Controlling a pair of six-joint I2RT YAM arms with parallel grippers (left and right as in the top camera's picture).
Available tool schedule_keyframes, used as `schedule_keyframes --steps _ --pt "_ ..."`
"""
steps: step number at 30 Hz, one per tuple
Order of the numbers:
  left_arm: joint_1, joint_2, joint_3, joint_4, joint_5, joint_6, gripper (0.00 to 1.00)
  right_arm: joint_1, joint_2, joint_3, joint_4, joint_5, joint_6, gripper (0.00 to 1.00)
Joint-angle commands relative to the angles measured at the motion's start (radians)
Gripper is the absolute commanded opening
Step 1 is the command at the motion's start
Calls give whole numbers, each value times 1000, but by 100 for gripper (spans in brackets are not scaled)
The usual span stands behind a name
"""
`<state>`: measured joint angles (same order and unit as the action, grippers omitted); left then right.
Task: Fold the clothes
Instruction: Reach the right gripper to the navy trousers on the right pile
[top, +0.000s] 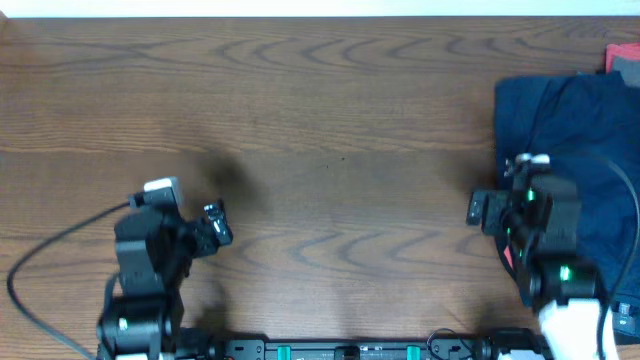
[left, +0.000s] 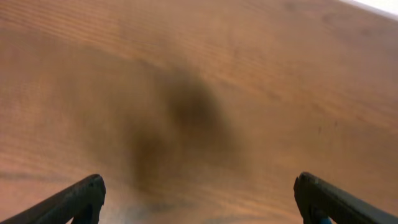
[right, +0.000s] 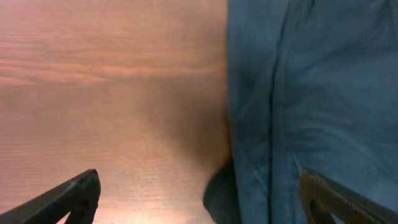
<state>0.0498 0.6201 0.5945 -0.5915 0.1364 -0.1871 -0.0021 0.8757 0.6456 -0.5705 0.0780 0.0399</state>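
The right gripper (right: 199, 186) is wide open over the edge of the dark blue clothes (right: 311, 87), which lie on the right side of the brown table (top: 330, 110), and the left gripper (left: 199, 190) is open over the wood.

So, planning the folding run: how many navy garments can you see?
1: a navy garment at the table's right edge, below the right gripper. It runs off-frame, so others may be hidden.
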Motion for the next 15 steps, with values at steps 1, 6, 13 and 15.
schedule_keyframes --steps 1,6,13,15 --pt "-1 143 111 -86 14 -9 98 -35 191 141 -67 22 -37 99" --pt "-1 304 189 -184 14 -10 98 -39 379 246 -108 79 -33 99" --pt "-1 409 189 -216 14 -10 98 -101 545 243 -128 356 173 98" --pt "-1 421 189 -216 14 -10 98 -129 589 243 -134 360 186 92"
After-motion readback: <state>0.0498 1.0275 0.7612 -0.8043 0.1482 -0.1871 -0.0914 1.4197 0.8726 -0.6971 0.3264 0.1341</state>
